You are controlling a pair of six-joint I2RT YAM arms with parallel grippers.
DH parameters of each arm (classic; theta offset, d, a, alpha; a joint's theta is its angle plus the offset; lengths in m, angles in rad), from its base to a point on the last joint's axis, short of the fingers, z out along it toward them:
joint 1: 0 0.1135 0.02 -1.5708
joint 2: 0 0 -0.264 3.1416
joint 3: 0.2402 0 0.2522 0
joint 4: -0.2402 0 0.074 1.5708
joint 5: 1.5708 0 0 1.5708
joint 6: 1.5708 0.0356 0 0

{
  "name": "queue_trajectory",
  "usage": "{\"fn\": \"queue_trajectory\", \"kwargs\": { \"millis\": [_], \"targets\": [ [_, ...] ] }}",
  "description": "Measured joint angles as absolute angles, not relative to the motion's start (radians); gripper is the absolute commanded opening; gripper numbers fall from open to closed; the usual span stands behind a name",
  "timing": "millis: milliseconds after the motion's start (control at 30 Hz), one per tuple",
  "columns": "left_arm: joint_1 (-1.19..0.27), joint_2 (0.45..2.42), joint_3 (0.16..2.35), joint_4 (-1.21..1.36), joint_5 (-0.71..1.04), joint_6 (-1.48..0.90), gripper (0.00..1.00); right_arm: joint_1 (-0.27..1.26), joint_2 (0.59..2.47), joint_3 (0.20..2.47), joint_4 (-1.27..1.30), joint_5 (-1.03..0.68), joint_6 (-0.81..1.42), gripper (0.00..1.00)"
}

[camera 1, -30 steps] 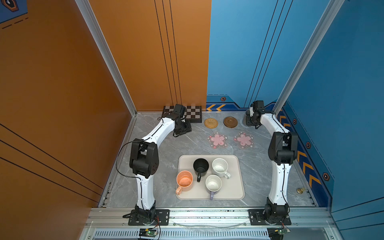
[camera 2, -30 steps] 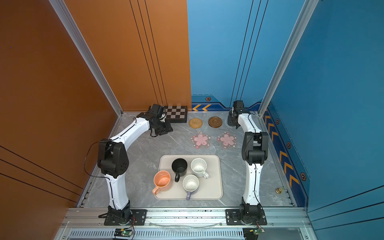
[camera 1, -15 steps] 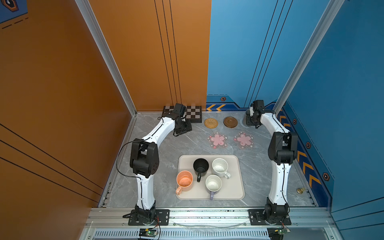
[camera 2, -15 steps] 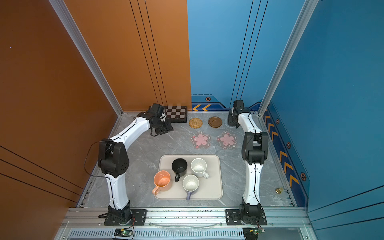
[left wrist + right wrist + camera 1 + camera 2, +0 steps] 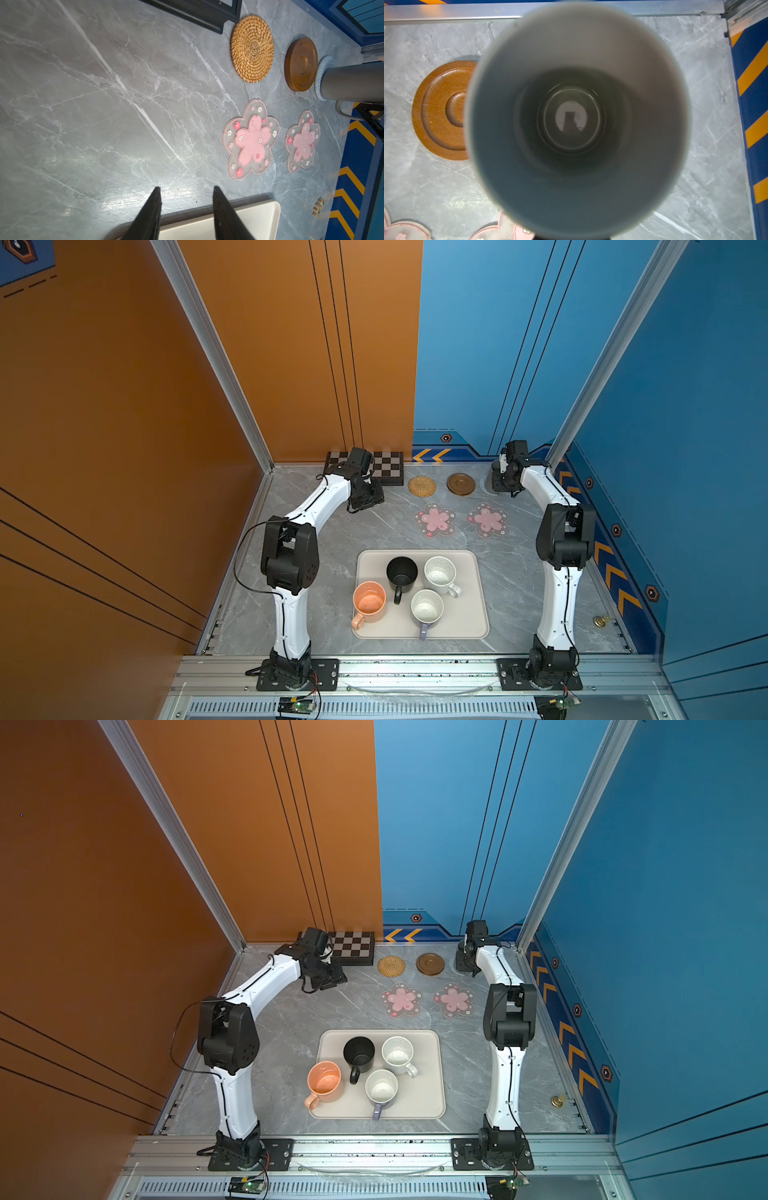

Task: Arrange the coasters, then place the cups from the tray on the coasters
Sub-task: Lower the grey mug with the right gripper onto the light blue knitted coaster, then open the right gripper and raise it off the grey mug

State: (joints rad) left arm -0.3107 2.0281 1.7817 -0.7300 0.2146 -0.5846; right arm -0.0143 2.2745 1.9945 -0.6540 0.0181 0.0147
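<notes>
Coasters are numbering 5, all lying flat on the grey marble-look table (image 5: 316, 593) in the upper centre of both top views. Rattan coaster (image 5: 422, 486) is sitting just left of wood coaster (image 5: 461, 484). Grey-blue coaster (image 5: 324, 62) is showing only as a sliver under the grey cup. Left blossom (image 5: 434, 520) and right blossom (image 5: 487, 519) are lying in a row below.

Cups are numbering 5. 4 are standing upright on the tray (image 5: 469, 614) at lower centre: black cup (image 5: 402, 572), speckled cup (image 5: 439, 574) to its right, peach cup (image 5: 369, 601) at the tray's left edge, lavender cup (image 5: 427, 606) nearest the bottom. The 5th, grey cup (image 5: 353, 81), is standing on the grey-blue coaster at upper right, beside the wood coaster.

L gripper (image 5: 186, 188) is hovering over bare table at upper left, near the chessboard (image 5: 386, 466). Its fingers are standing well apart w/ nothing btwn them, touching nothing. R gripper (image 5: 503, 486) is pointing down over the grey cup. The left wrist view is showing black finger parts at the cup's handle, so it's looking clamped there. In the right wrist view the cup is hiding the fingers.

- Rattan: round, tan, tight spiral weave.
- Wood: round, dark brown, concentric turned rings.
- Blossoms: five-petal, translucent border w/ tiny flowers, solid pink centre.
- Tray: cream, smooth, rounded-corner rectangle, low rim.
- Grey cup: tall straight cylinder, glossy inside bottom.
</notes>
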Motion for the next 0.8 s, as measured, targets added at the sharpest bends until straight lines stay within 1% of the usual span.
{"fn": "queue_trajectory", "kwargs": {
  "millis": [233, 667, 767, 800],
  "targets": [
    [-0.315, 2.031, 1.782, -0.730, 0.215, -0.585, 0.42, -0.014, 2.275, 1.995, -0.654, 0.018, 0.014, 0.03],
    [-0.315, 2.045, 1.783, -0.730, 0.215, -0.585, 0.42, -0.016, 2.320, 2.059, -0.650, 0.001, 0.015, 0.02],
    [-0.315, 2.047, 1.790, -0.730, 0.215, -0.585, 0.42, -0.016, 2.321, 2.061, -0.651, 0.000, 0.015, 0.05],
    [-0.315, 2.049, 1.793, -0.730, 0.215, -0.587, 0.42, -0.016, 2.321, 2.061, -0.651, 0.000, 0.015, 0.08]
  ]
}}
